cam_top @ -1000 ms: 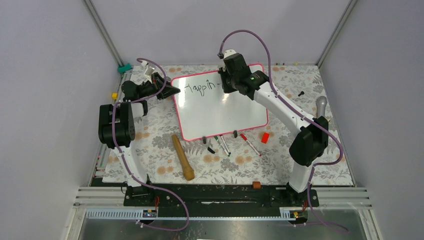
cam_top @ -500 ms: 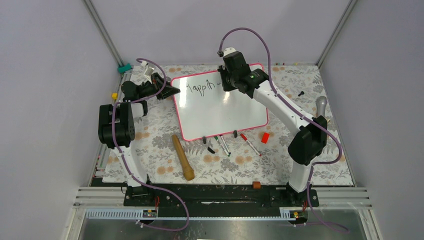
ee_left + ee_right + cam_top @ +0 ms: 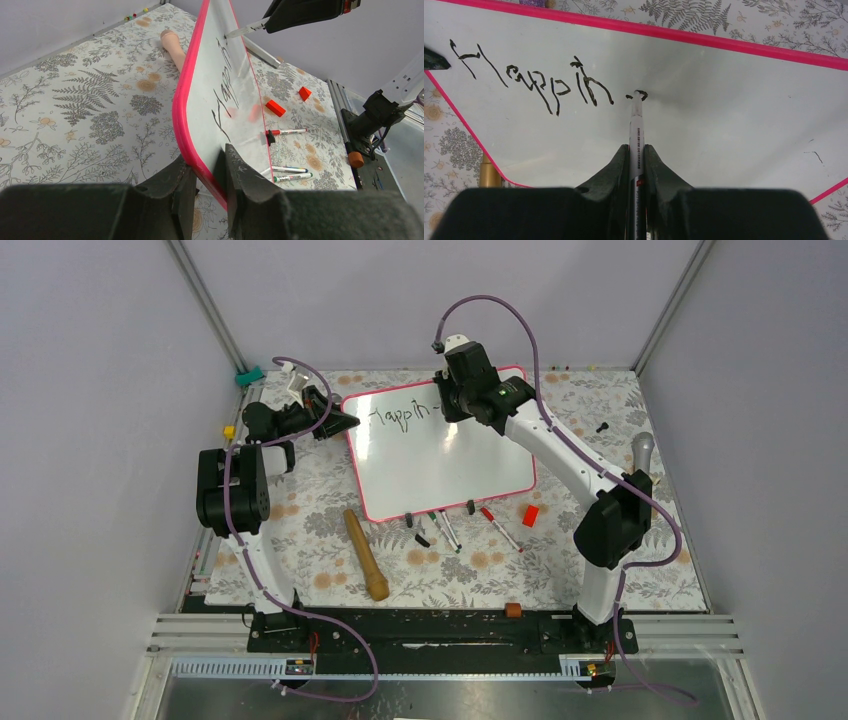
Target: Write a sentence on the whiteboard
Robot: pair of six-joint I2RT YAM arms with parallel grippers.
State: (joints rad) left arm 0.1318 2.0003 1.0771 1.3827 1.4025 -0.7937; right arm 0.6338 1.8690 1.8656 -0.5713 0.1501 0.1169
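Note:
The whiteboard (image 3: 445,460), glossy white with a pink-red frame, is held tilted over the floral table. My left gripper (image 3: 347,421) is shut on its left edge, the frame pinched between both fingers (image 3: 182,182). The sentence (image 3: 534,80) reads "Happin" in thin black strokes along the board's far edge (image 3: 403,412). My right gripper (image 3: 636,150) is shut on a white marker (image 3: 637,125). Its tip touches the board at a small curl just right of the last letter. In the left wrist view the marker (image 3: 245,29) meets the whiteboard (image 3: 235,95) from the right.
Below the board lie loose markers (image 3: 447,530) (image 3: 500,528), black caps (image 3: 421,538) and a red block (image 3: 530,515). A wooden stick (image 3: 366,553) lies at the front left. A metal-handled tool (image 3: 643,452) stands near the right arm. A small orange piece (image 3: 513,610) sits on the front rail.
My right arm has shifted slightly with the marker, adding a small stroke after "Happin". The left gripper and the board have not moved.

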